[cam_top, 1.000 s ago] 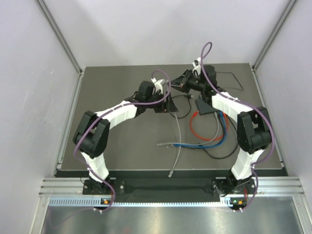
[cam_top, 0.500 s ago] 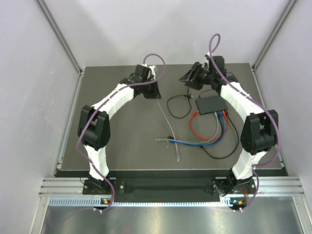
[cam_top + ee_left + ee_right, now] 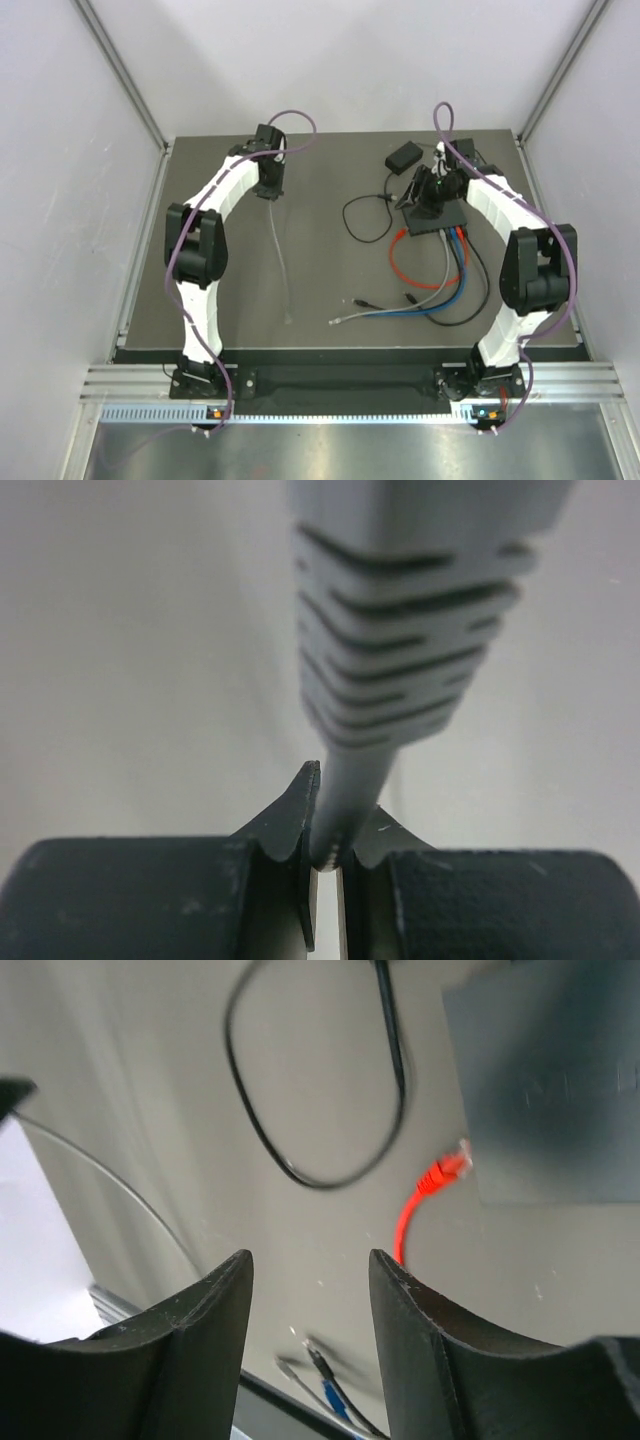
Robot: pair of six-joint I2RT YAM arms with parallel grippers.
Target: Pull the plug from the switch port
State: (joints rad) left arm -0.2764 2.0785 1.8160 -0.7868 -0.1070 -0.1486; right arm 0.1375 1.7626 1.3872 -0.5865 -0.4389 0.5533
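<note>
The switch (image 3: 447,218) is a flat dark grey box at the right middle of the table; the right wrist view shows it as a grey slab (image 3: 550,1090). My left gripper (image 3: 268,186) hovers far left of it, shut on a grey cable (image 3: 280,255) just behind its ribbed plug (image 3: 420,610); the jaws (image 3: 328,852) pinch the cord. That cable hangs down to the table, apart from the switch. My right gripper (image 3: 430,196) is over the switch's left part, open (image 3: 310,1275) and holding nothing.
A black adapter block (image 3: 405,155) with a thin looped cord (image 3: 365,218) lies behind the switch. Red (image 3: 400,262), blue, grey and black cables trail from the switch's near edge toward the front. A red plug (image 3: 443,1171) lies at the switch's edge.
My left arm swung left and back, carrying the grey cable away from the switch. My right gripper let go of the grey cable, opened and moved over the switch.
</note>
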